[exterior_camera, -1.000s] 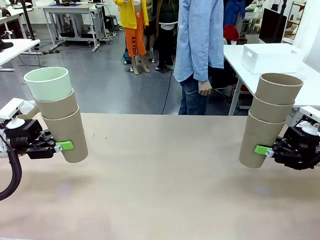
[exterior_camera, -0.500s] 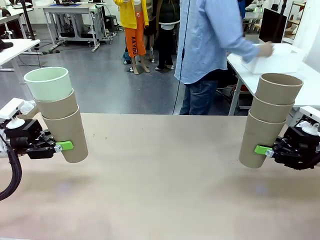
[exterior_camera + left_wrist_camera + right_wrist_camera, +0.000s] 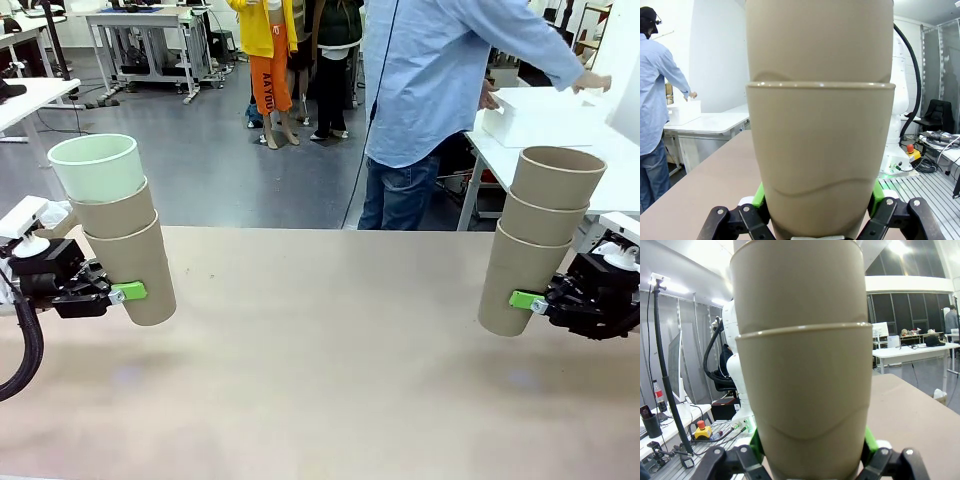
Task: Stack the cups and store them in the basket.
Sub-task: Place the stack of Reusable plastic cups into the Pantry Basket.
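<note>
My left gripper [image 3: 125, 293] is shut on the bottom cup of a tilted stack of three cups [image 3: 120, 235]: two tan-brown ones with a mint green cup [image 3: 97, 167] on top. Close up in the left wrist view, this stack [image 3: 820, 125] sits between the green pads [image 3: 758, 196]. My right gripper [image 3: 525, 301] is shut on a stack of three tan-brown cups [image 3: 535, 240], seen close in the right wrist view [image 3: 805, 365]. Both stacks hang above the table. The white basket [image 3: 545, 115] rests on a far table at the right, with the person's hands on it.
The tan table [image 3: 330, 350] stretches between the two arms. A person in a light blue shirt [image 3: 440, 80] stands beyond the far edge, turned toward the white side table [image 3: 610, 150]. The white base of the other arm [image 3: 902, 125] stands beyond the cups.
The person has turned right and reached both hands out to the basket on the side table. Both arms and their cup stacks have stayed still.
</note>
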You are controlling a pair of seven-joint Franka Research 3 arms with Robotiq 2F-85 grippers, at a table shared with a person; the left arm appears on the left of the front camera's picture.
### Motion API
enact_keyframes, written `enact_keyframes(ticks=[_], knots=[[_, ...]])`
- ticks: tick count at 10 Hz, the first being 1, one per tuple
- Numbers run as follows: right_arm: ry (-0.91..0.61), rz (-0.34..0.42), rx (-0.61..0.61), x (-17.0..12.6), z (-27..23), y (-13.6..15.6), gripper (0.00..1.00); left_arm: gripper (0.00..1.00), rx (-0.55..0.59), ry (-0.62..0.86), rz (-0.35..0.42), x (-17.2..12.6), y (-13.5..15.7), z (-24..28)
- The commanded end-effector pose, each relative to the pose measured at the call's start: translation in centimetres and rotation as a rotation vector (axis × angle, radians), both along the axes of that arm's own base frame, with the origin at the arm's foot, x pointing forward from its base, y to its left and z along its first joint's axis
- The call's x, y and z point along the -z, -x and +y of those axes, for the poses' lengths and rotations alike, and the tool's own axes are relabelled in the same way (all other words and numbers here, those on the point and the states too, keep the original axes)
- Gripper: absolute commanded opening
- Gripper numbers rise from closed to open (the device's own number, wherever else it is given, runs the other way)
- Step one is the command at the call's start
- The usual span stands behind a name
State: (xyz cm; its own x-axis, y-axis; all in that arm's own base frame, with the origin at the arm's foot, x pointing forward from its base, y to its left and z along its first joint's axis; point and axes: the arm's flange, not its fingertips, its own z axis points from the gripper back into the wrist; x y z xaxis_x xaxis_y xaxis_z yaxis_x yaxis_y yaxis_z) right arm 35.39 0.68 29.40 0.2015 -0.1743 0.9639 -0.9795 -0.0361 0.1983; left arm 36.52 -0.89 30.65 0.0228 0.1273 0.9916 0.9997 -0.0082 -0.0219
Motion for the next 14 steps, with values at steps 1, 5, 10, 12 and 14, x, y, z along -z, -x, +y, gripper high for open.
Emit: enact_keyframes(ticks=[1, 5, 10, 12, 14], knots=[[-0.001, -0.006, -0.003, -0.33, 0.19, -0.06, 0.86, 0.86, 0.0, 0.008, -0.009, -0.46, 0.15, 0.09], [-0.001, -0.006, -0.003, -0.33, 0.19, -0.06, 0.86, 0.86, 0.0, 0.008, -0.009, -0.46, 0.15, 0.09], [-0.001, -0.006, -0.003, -0.33, 0.19, -0.06, 0.86, 0.86, 0.0, 0.008, -0.009, -0.46, 0.15, 0.09], [-0.001, -0.006, -0.003, -0.33, 0.19, -0.06, 0.86, 0.86, 0.0, 0.008, -0.009, -0.46, 0.15, 0.09], [-0.001, -0.006, -0.003, -0.33, 0.19, -0.06, 0.86, 0.86, 0.0, 0.008, -0.009, -0.46, 0.15, 0.09]])
